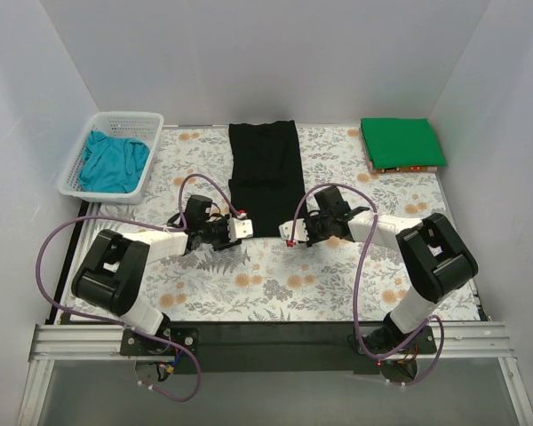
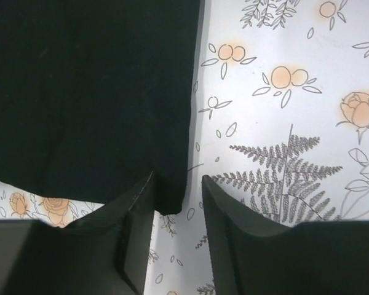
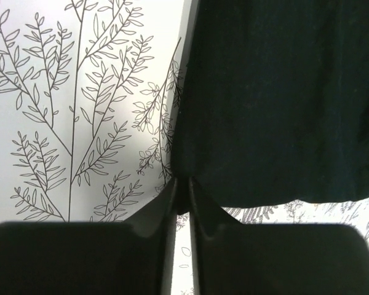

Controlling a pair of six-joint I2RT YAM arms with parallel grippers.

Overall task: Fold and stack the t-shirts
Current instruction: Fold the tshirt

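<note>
so, right gripper point(image 3: 183, 182) on black t-shirt point(image 3: 277, 92)

White walls point(image 1: 249, 53), floral-clothed table point(image 1: 275, 284)

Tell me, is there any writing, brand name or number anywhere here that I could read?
No readable text in any view.
The black t-shirt, green t-shirt and teal t-shirt show no print or label.
The white basket shows no marking.
The tablecloth carries only drawn flowers and ferns, no words.
</note>
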